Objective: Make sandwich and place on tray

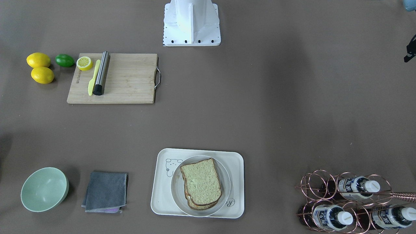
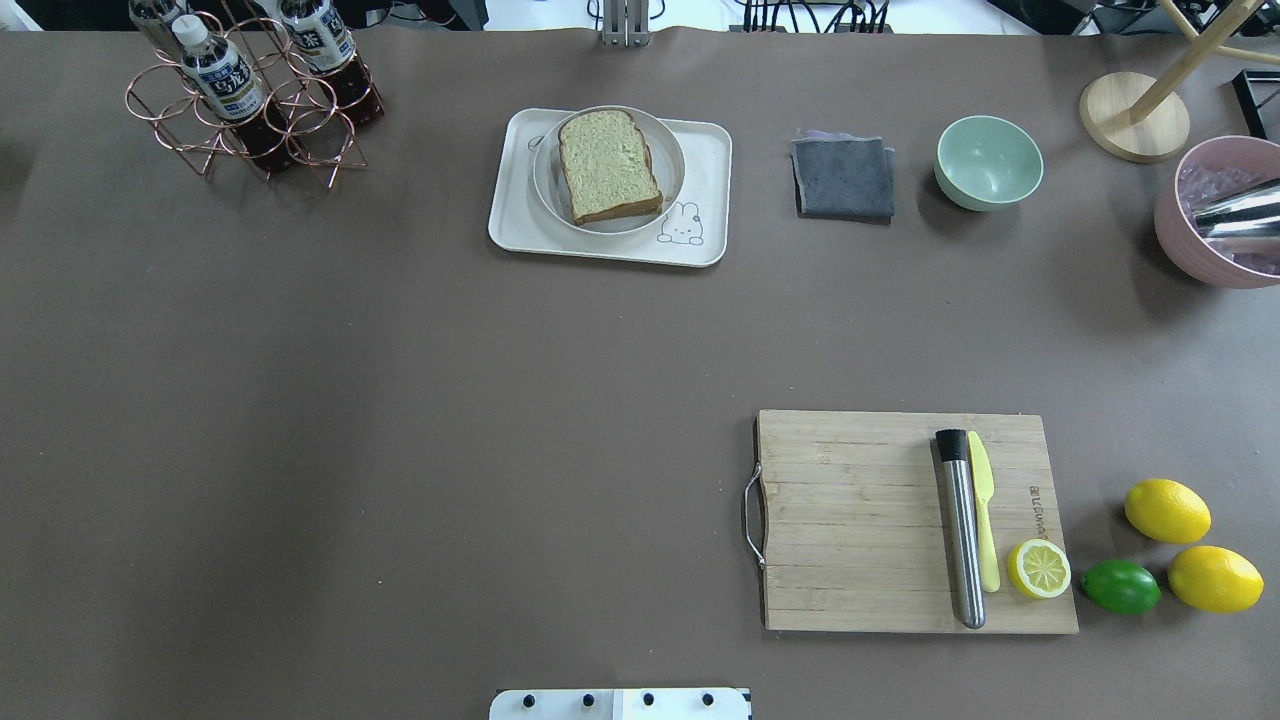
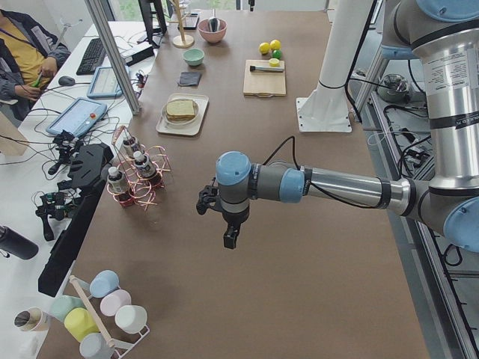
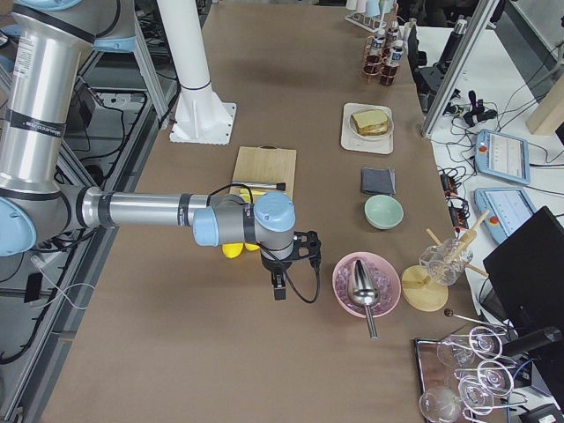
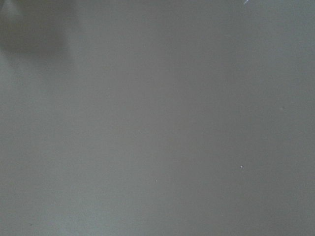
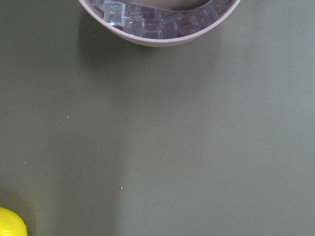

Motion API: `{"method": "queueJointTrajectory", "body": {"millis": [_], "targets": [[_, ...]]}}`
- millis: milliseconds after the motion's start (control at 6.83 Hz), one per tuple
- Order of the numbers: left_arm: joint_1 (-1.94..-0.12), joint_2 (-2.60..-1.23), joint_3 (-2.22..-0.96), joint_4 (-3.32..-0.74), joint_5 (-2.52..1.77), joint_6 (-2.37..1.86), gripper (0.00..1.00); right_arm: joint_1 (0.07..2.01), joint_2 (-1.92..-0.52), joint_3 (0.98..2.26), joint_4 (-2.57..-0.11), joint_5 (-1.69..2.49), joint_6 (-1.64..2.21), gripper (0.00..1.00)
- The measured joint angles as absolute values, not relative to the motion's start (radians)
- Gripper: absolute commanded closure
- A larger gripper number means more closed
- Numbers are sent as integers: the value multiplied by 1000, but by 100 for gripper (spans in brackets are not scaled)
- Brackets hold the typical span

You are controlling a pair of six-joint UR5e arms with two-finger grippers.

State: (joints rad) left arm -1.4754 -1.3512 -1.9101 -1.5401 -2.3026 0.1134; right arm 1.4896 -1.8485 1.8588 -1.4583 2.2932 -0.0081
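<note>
The sandwich point(image 2: 608, 165) lies on a round white plate point(image 2: 548, 185), and the plate sits inside the tray point(image 2: 708, 150). The tray is at the far edge of the surface point(image 2: 400, 400), about midway along it. I see the speckled top slice full on. From the front-facing camera a second crust peeks out beneath it, but I cannot make out any filling.

My left hand point(image 3: 230, 238) hangs pointing down over bare brown surface at the left end, well apart from the tray. Only the side camera catches it, and it is open. Its wrist camera gives me nothing but brown surface.

My right hand point(image 4: 278, 286) hangs pointing down at the right end, between the pink bowl point(image 4: 342, 286) with its metal scoop point(image 4: 363, 286) and the lemons point(image 2: 1167, 510). It too is open. Its wrist camera shows the bowl's rim and ice cubes at the top and a bit of lemon in the lower left corner.

Right of the tray lie a folded grey cloth point(image 2: 843, 178) and then a pale green bowl point(image 2: 988, 162). Left of the tray stands a copper wire rack point(image 2: 250, 130) holding bottles.

Near right, a bamboo cutting board point(image 2: 850, 520) carries a steel cylinder point(image 2: 961, 530), a yellow knife point(image 2: 984, 520) just beside it, and a half lemon point(image 2: 1039, 569). A lime point(image 2: 1120, 587) and the two lemons lie just off the board's right edge.
</note>
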Motion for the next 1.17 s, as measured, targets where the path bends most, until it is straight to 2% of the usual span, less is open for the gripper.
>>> {"method": "queueJointTrajectory", "body": {"millis": [586, 1172], "targets": [[-1570, -1338, -1900, -1541, -2285, 199, 2, 1487, -1773, 1876, -1530, 2304, -6, 1], [-1588, -1334, -1898, -1538, -2250, 203, 3, 1491, -1767, 1893, -1551, 2311, -8, 1]]}}
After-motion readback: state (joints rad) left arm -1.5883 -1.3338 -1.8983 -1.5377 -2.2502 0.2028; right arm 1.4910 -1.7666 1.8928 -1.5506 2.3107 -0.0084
